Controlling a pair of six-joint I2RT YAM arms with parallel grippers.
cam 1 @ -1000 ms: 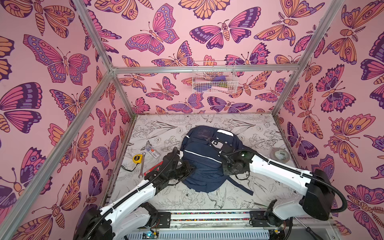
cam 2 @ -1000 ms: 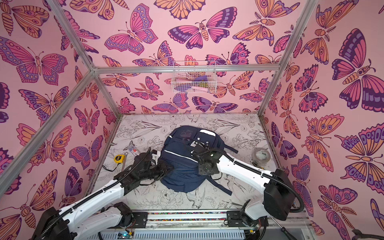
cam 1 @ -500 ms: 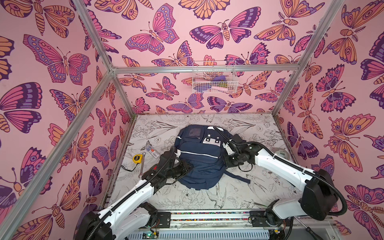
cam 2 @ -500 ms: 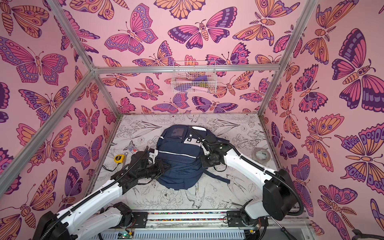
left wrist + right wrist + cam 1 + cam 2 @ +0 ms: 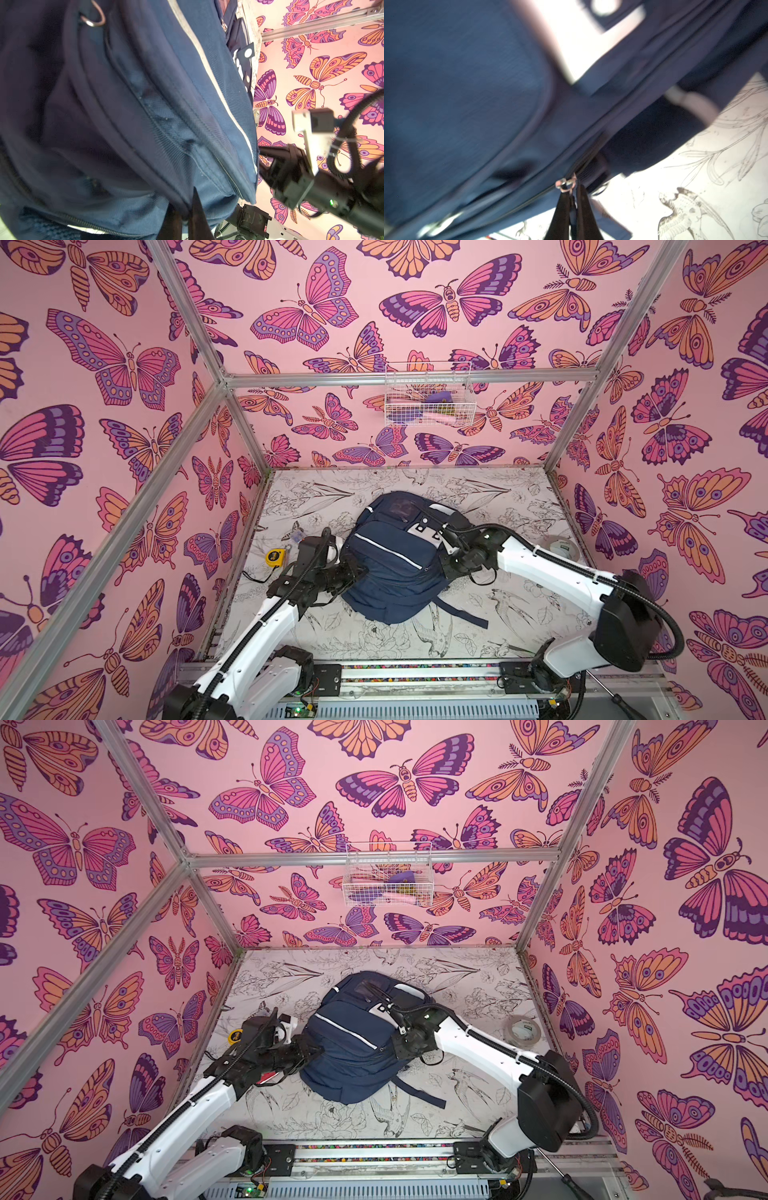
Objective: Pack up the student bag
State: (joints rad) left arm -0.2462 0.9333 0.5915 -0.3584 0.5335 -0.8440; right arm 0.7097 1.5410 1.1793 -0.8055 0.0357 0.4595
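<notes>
Pink butterfly walls (image 5: 104,364) on three sides, aluminium frame (image 5: 311,380), table (image 5: 374,639) covered in black-line flower and bird print. The student bag (image 5: 399,560) lies flat mid-table, navy with a white stripe across it, one strap trailing toward the front edge. Left gripper (image 5: 359,570) is at its left edge, claw pinched tight on bag fabric. Right gripper (image 5: 571,192) is at its right edge, claw clamped on a zip pull (image 5: 564,185). Versus a second ago, the bag sits slightly further left and the right gripper went with it. Count: one bag, two grippers, one wire basket (image 5: 428,396) on the back wall, one tape roll (image 5: 563,548) at right, one yellow tape measure (image 5: 276,558) at left.
</notes>
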